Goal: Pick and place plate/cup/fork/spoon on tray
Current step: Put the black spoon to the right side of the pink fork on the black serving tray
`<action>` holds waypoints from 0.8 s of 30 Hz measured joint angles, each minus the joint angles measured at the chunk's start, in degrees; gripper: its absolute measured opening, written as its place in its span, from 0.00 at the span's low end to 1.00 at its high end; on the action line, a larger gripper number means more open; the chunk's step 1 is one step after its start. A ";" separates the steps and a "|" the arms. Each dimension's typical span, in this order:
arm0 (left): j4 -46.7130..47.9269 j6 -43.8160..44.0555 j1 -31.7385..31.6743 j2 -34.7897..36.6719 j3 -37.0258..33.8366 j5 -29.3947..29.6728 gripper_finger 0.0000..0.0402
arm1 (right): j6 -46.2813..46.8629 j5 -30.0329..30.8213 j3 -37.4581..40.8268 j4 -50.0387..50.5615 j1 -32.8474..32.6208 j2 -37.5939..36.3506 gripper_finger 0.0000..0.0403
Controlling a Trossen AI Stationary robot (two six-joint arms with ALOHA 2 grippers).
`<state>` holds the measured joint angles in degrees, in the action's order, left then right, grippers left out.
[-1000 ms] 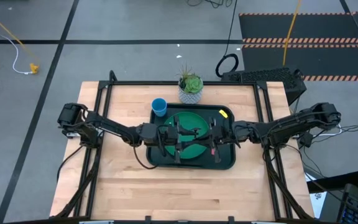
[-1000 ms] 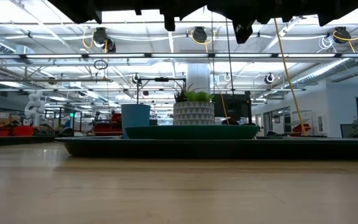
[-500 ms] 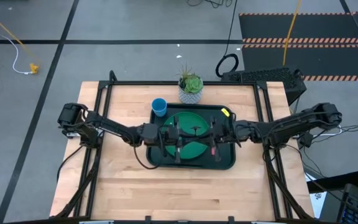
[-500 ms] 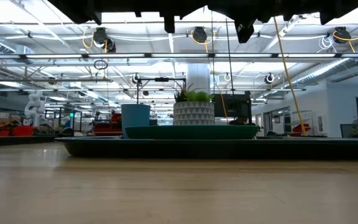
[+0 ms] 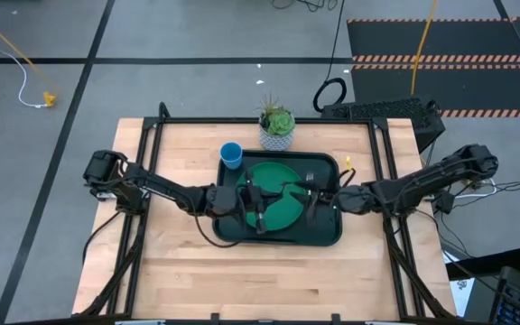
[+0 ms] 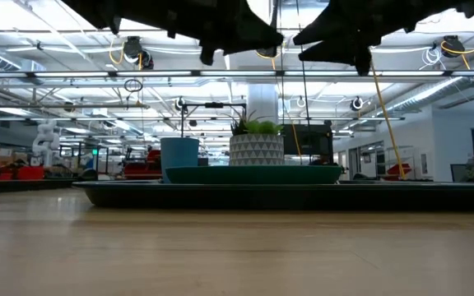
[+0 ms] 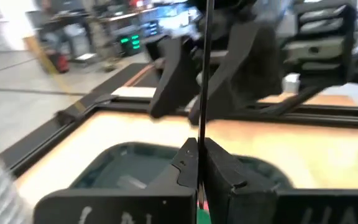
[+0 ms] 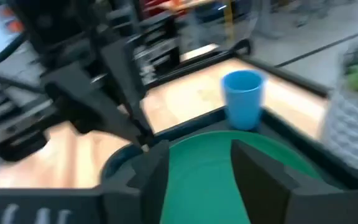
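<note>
The plate (image 5: 276, 191) is already lying flat inside the tray (image 5: 325, 236), which sits toward the far middle of the desk (image 5: 188, 271). The blue cup (image 5: 231, 155) is standing upright in the tray's far left corner, beside the white patterned plant pot (image 5: 277, 135). Fork and spoon cannot be made out with certainty; a thin dark rod is seen between the left fingers in the left wrist view, but what it is cannot be told.

The left end effector (image 5: 258, 200) is held over the plate's left part, its fingers drawn together with only that thin rod between them. The right end effector (image 5: 312, 197) is held over the plate's right part with its fingers spread apart, as the right wrist view shows.

The cup (image 8: 244, 98) is judged light, stiff and smooth-walled, so it is likely to slip or tip if pinched low or off-centre. A hold across the rim, one finger inside and one outside, or around the upper wall, is judged safest. The nearby pot is to be kept clear of.
</note>
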<state>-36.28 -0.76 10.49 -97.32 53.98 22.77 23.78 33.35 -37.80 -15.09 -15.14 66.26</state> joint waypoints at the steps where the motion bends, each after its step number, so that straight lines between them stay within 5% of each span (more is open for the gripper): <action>1: 0.60 0.35 0.50 0.00 0.00 1.98 0.02 | 0.21 2.53 0.00 -0.23 -0.89 0.00 0.44; 6: 2.33 1.01 3.54 0.00 0.00 14.59 0.01 | -4.09 14.28 0.00 -8.17 -6.62 1.15 0.49; 11: 2.28 0.47 5.51 0.00 0.00 24.78 0.01 | -22.02 24.92 0.01 -30.42 -12.44 8.04 0.50; 16: 1.82 -0.94 6.48 0.00 0.00 29.86 0.01 | -37.03 25.24 -0.31 -53.27 -13.63 17.15 0.50; 24: 0.81 -4.80 6.32 -2.16 1.54 31.25 0.01 | -40.72 25.12 -4.88 -57.08 -10.17 25.06 0.50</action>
<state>-35.47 -5.56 16.81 -99.47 55.52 54.03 -16.94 58.48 -42.68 -72.16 -25.31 91.32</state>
